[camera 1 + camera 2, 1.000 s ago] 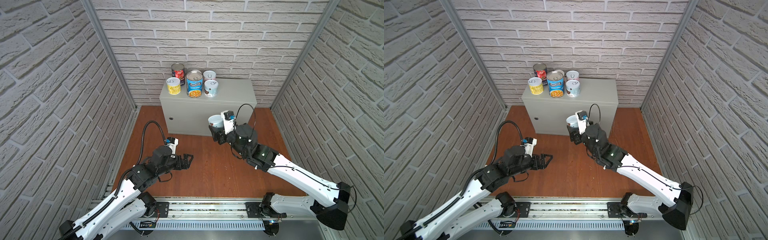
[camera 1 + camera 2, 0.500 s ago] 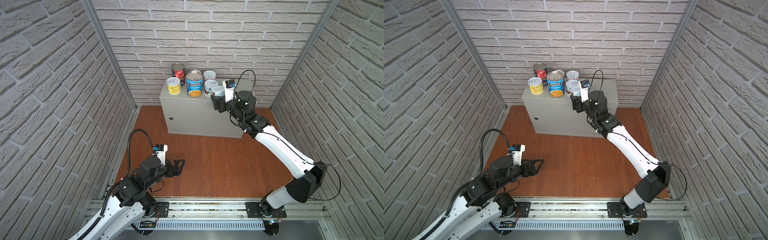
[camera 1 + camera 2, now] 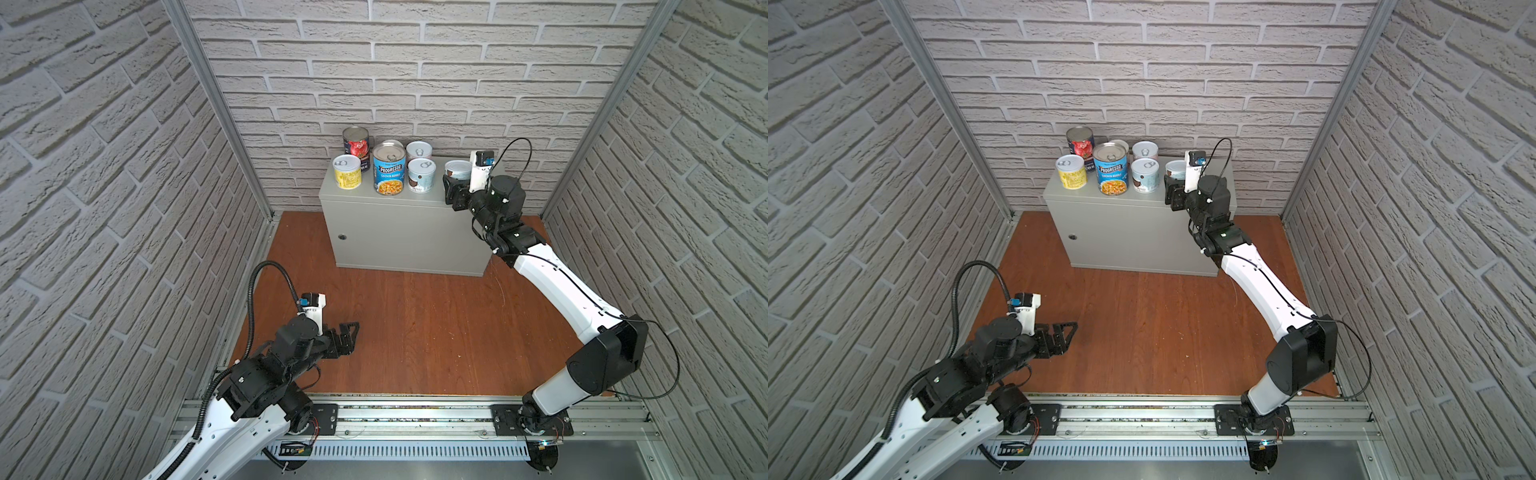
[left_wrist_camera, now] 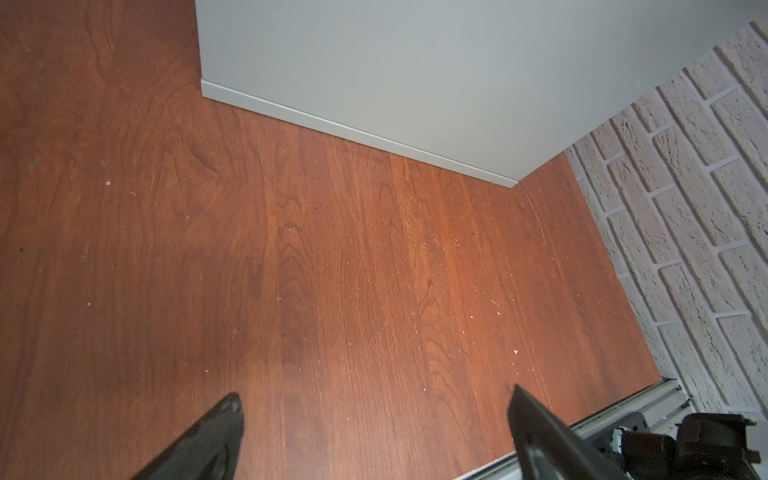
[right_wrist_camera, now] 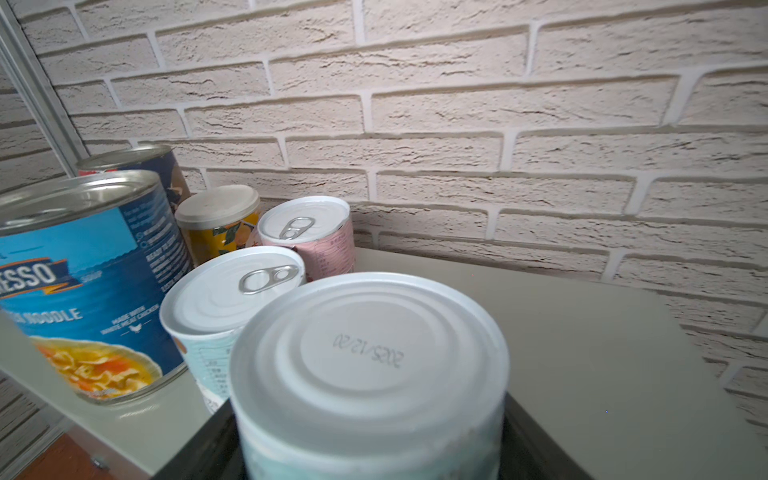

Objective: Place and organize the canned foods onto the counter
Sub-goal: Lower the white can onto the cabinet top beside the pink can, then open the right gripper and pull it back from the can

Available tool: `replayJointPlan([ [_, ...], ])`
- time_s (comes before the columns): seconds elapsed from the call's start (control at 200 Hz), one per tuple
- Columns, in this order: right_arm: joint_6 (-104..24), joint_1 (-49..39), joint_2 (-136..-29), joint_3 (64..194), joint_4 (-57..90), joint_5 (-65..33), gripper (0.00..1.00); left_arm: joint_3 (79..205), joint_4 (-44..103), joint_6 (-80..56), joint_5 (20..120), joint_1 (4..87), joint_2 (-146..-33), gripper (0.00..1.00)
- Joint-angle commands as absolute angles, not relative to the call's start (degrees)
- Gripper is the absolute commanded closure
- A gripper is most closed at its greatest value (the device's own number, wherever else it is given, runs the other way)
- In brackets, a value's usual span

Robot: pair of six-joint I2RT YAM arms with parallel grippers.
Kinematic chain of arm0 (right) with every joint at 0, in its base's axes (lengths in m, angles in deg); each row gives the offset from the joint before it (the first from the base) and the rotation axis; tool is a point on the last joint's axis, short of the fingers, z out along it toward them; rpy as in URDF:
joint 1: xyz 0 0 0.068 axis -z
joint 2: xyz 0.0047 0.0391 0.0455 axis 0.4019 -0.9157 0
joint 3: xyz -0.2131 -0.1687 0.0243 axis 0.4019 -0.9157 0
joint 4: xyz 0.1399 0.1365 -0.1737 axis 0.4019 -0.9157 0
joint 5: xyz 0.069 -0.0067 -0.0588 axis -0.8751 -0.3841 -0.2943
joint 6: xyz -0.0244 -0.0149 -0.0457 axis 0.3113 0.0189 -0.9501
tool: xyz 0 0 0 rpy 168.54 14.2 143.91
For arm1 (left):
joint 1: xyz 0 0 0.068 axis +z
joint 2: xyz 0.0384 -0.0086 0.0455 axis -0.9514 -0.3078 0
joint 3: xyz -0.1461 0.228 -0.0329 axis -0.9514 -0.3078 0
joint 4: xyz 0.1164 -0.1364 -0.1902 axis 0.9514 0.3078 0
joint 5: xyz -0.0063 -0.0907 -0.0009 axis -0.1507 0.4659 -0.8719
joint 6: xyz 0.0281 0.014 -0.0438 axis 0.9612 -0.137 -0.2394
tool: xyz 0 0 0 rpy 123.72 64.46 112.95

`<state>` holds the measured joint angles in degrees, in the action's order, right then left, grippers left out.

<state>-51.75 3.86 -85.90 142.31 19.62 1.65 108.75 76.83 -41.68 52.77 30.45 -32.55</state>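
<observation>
The counter (image 3: 399, 237) is a grey metal cabinet against the back wall. On its top stand several canned foods: a red-tomato can (image 3: 356, 143), a short yellow can (image 3: 347, 171), the blue Progresso can (image 3: 388, 169), a pale can (image 3: 421, 174) and a pink one (image 3: 419, 150). My right gripper (image 3: 451, 189) is shut on a short pale-blue can (image 3: 457, 169), upright over the counter's top just right of the pale can. The right wrist view shows this can's white lid (image 5: 370, 357) between the dark fingers (image 5: 199, 449). My left gripper (image 3: 347, 338) hangs open and empty over the floor.
Brick-pattern walls close in on three sides. The reddish wooden floor (image 3: 415, 324) lies in front of the counter, and a metal rail (image 3: 415, 419) runs along the near edge. The right half of the counter's top (image 5: 582, 353) is bare.
My right arm has lifted the pale-blue can from in front of the counter up over its top, beside the other cans. My left arm has pulled back toward the rail, still open.
</observation>
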Motion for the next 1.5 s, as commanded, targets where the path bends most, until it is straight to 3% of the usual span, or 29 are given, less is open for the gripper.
replayJointPlan([
  [0.0, -50.6, 5.4, -86.1, 144.8, 30.2, 1.8, 0.28, 111.6, 76.6, -40.7, 50.8, 30.7, -34.1, 0.02],
  [0.49, -43.9, 12.4, -101.4, 160.1, 27.9, -6.8, 0.27, 114.6, 79.3, -43.2, 51.1, 30.8, -35.1, 0.01],
  [0.545, -43.8, 12.4, -102.0, 160.7, 27.9, -7.5, 0.22, 114.2, 79.3, -43.5, 51.0, 30.8, -34.9, 0.02],
  [0.645, -42.2, 12.7, -102.5, 161.5, 25.8, -6.2, 0.04, 113.7, 78.8, -43.8, 51.1, 30.7, -35.3, 0.02],
  [0.725, -42.3, 12.7, -101.3, 160.8, 25.1, -6.3, 0.03, 113.7, 78.4, -43.7, 51.4, 30.7, -36.0, 0.02],
  [1.075, -42.9, 12.6, -85.6, 143.5, 30.8, -5.2, 0.02, 114.1, 77.1, -39.9, 50.4, 30.7, -39.2, 0.02],
  [1.495, -44.7, 12.3, -56.0, 110.5, 26.1, -4.4, 0.02, 109.5, 62.1, -30.3, 34.9, 31.2, -40.5, 0.02],
])
